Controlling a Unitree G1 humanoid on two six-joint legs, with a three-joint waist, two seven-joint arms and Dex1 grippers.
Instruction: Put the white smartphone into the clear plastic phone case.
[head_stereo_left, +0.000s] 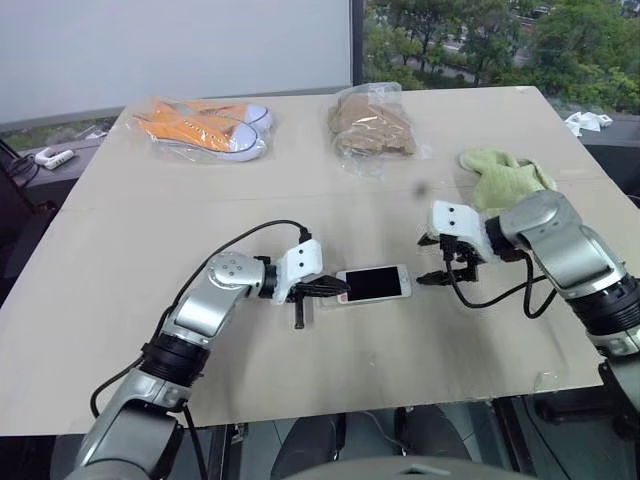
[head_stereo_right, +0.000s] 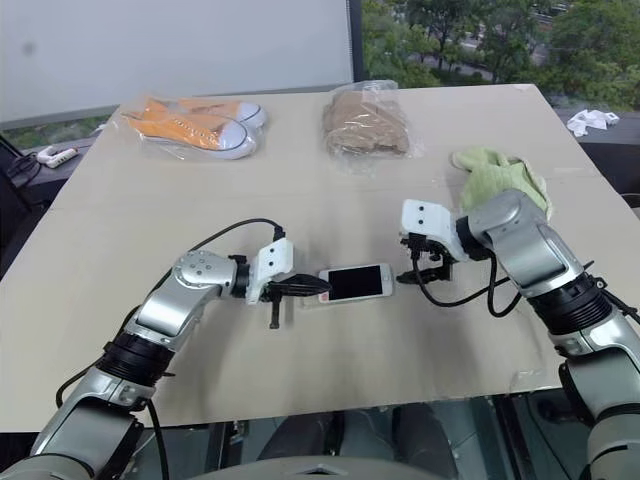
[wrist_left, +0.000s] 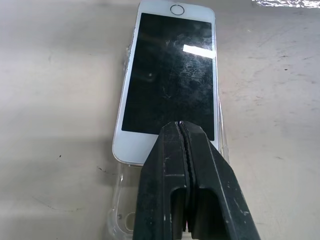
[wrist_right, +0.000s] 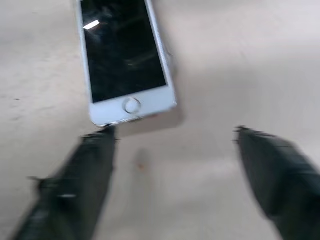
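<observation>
The white smartphone (head_stereo_left: 373, 284) lies screen up in the middle of the table, its home button end toward my right gripper. It rests on the clear plastic phone case (wrist_left: 117, 215), whose glossy edge sticks out past the phone's other end under my left gripper. My left gripper (wrist_left: 180, 125) is shut with nothing between its fingers, its tips over that white end of the phone (wrist_left: 170, 75). My right gripper (wrist_right: 172, 132) stands open just off the home button end of the phone (wrist_right: 122, 55), apart from it.
At the back of the table lie orange sneakers in a clear bag (head_stereo_left: 205, 128), a brown item in a crinkly bag (head_stereo_left: 372, 125) and a green cloth (head_stereo_left: 505, 178) behind my right arm. The table's front edge (head_stereo_left: 330, 410) runs well below the phone.
</observation>
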